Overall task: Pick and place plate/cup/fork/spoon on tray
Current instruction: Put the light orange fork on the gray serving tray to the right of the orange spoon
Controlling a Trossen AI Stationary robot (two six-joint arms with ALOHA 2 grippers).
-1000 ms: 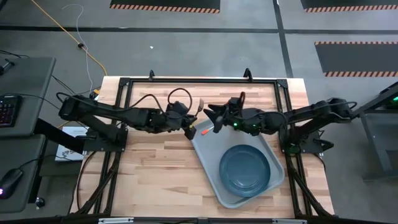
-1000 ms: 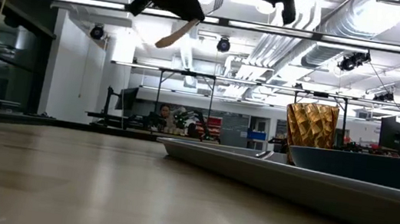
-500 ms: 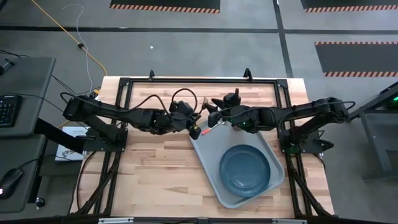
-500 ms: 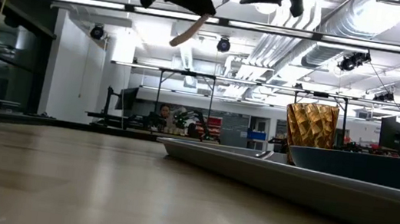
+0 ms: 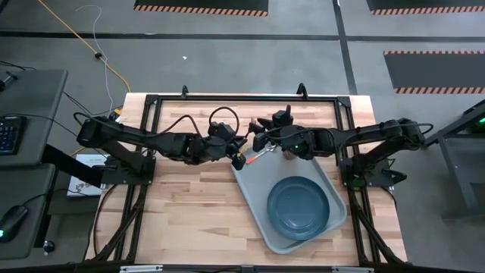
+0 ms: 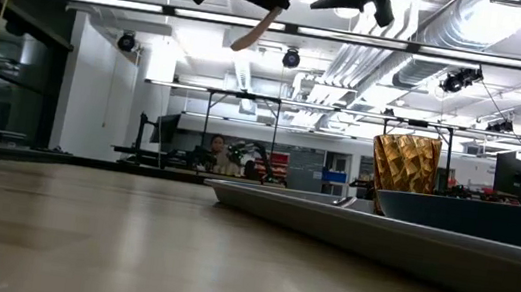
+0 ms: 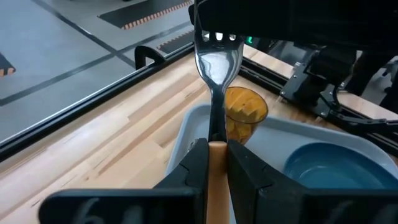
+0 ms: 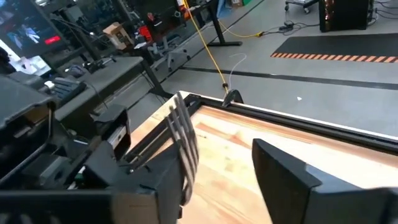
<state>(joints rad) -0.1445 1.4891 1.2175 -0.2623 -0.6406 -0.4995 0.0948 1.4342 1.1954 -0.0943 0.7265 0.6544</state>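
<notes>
Tray: lower right of centre in the high view, set askew on the table. Plate: in the tray's lower right part. Cup: in the tray, at its upper end. Fork: above the tray's upper left corner.

A: What is around the wooden table?
B: A grey floor with striped mats, and a yellow cable beyond the table. A desk with a keyboard stands beside it.
A: And above?
B: Long ceiling lights and ducts.
</notes>
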